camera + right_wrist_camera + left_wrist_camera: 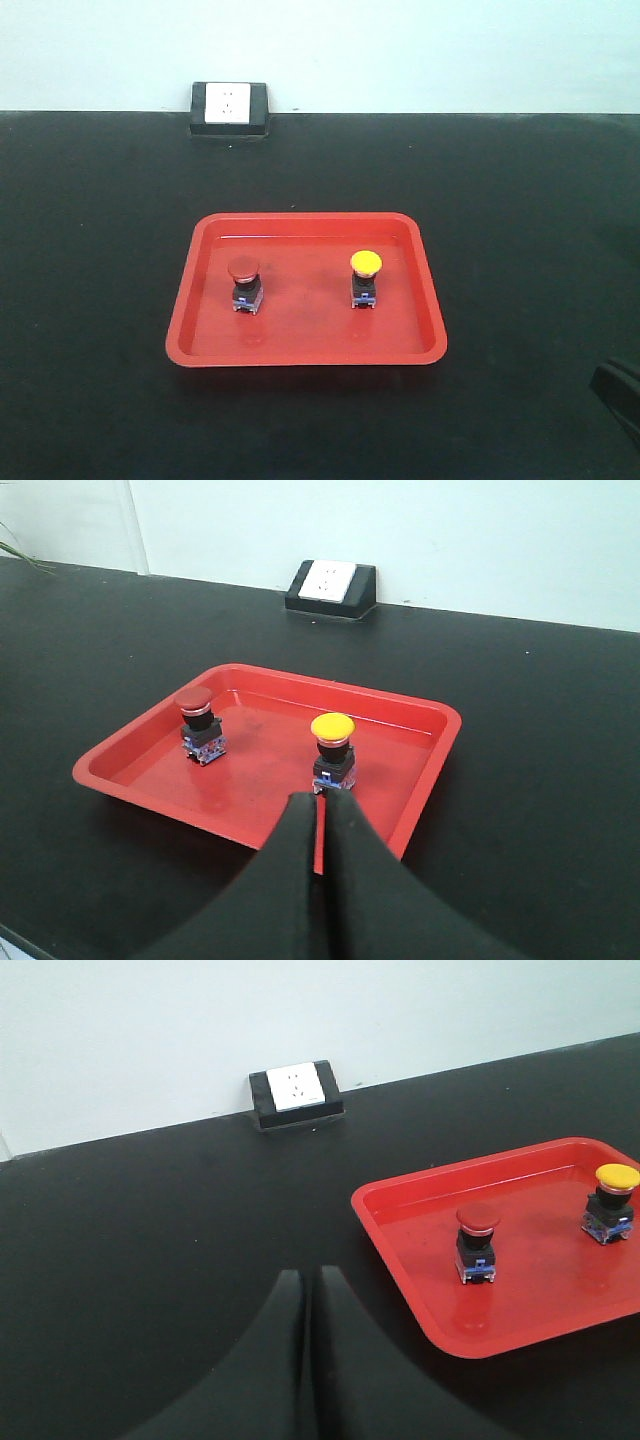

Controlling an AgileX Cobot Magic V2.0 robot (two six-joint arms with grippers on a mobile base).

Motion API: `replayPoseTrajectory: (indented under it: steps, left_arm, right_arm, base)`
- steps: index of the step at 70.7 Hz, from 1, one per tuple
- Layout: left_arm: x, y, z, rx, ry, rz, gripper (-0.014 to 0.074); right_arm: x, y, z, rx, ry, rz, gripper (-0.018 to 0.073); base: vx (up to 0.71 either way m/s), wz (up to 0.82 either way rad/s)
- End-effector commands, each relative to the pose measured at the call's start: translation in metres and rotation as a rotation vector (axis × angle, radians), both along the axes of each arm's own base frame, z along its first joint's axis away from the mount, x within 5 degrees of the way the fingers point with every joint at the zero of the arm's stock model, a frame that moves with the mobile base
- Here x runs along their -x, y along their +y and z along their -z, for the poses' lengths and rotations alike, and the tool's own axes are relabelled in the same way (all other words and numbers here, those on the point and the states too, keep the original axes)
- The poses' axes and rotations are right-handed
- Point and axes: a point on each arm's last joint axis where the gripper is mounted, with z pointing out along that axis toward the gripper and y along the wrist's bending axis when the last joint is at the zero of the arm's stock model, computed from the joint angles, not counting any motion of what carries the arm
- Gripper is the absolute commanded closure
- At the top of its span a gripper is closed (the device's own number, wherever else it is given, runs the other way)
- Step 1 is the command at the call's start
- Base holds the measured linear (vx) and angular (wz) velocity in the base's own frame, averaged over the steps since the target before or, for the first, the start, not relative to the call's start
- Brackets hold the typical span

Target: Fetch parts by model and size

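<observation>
two switches (245, 285) (365, 277) side by side in tray (310, 228), socket box (229, 108) behind

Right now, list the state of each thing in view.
Red switch: upright in tray, left side, free.
Yellow switch: upright in tray, right side, free.
Red tray: flat on table.
Left end effector: shut, empty, beside tray.
Right end effector: shut, empty, right of tray.
</observation>
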Motion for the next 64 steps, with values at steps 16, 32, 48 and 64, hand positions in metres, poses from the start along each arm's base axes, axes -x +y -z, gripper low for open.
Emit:
replayPoseTrajectory:
  steps: [16,32,48,64]
  left_arm:
    - [0.000,-0.010,-0.017,0.133,-0.105,0.071,0.0603]
    - [-0.002,-0.014,0.003,0.165,-0.227,0.044,0.0601]
    - [-0.003,-0.011,0.052,0.287,-0.279,-0.084,0.0601]
    - [-0.009,-0.007,0.108,0.310,-0.289,-0.176,0.0601]
  right_arm:
    - [-0.001,0.001,-0.014,-0.018,-0.083,-0.011,0.0565]
    - [-0.001,0.001,-0.014,-0.018,-0.083,-0.011,0.0565]
    - [-0.001,0.001,-0.014,-0.018,-0.083,-0.011,0.0565]
    - [-0.001,0.001,-0.014,-0.018,-0.083,-0.011,0.0565]
  base:
    - [0.00,0.00]
    - [0.00,0.00]
    - [0.00,0.00]
    - [0.00,0.00]
